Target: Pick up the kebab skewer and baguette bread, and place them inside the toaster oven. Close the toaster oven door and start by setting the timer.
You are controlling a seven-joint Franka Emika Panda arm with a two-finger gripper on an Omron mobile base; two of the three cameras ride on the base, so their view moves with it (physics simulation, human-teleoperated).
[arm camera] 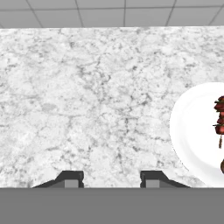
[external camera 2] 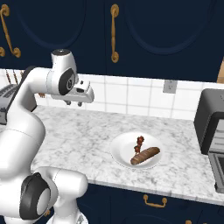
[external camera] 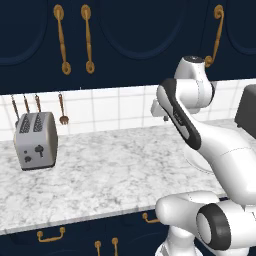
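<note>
Marble surface, item one: it ran wide beneath my rig, speckled grey. Toaster oven: dark box at the far right, its door apparently dropped open, though cut off by the frame edge. Pop-up toaster: silver, far left, not wanted. White plate: near the front edge, carrying the baguette bread and, touching it, the kebab skewer. Claw: hung high over bare marble, well left of the plate, tips part-open and empty. I judged the reach best done by swinging right, centring over the skewer, then descending.
</note>
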